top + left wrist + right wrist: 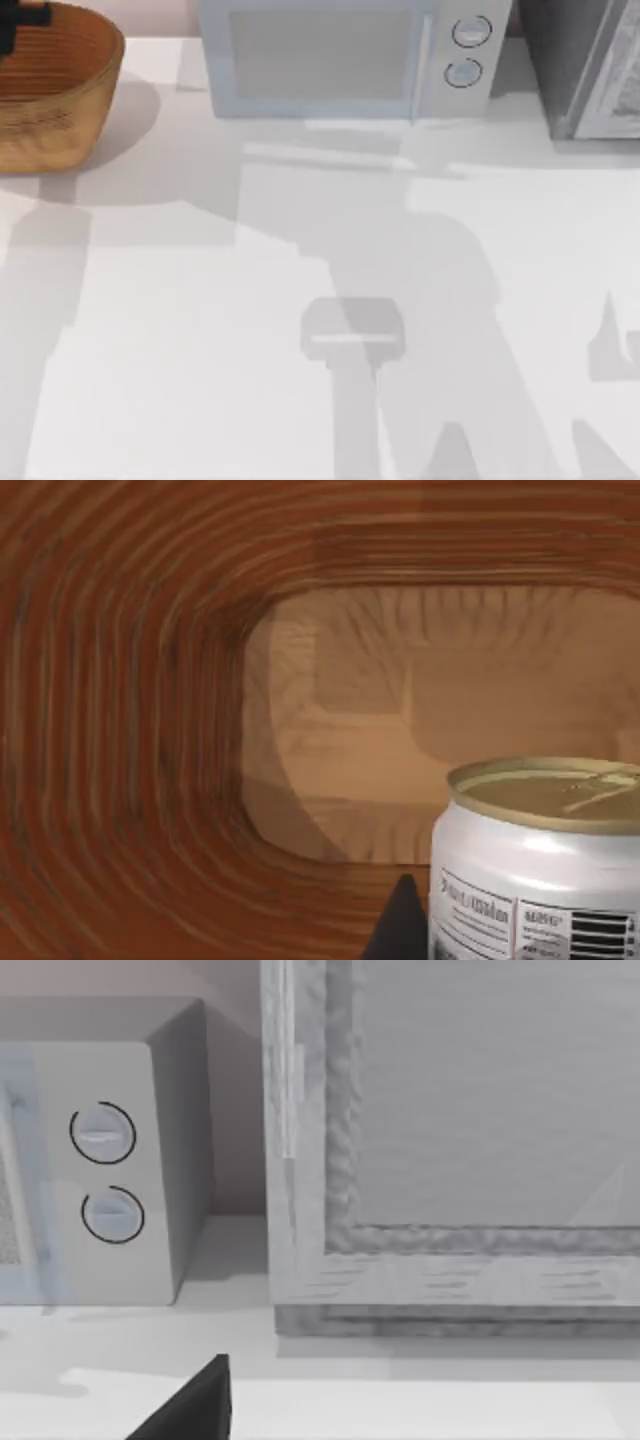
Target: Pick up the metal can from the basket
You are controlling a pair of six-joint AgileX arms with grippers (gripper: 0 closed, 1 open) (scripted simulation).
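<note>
L wrist view: short white-sided metal can with gold-tan lid (545,855) held in L gripper at lower right of frame, above the floor of the ribbed orange-brown woven basket (130,730). Dark fingertip (398,925) of L gripper just beside can, pinching it. Judgement: can already gripped; lift it clear of basket walls. Top view: basket (60,120) at upper left on white table (200,330). Beyond, pale grey microwave (340,55), grey cabinet (590,70) upper right. R arm parked.
</note>
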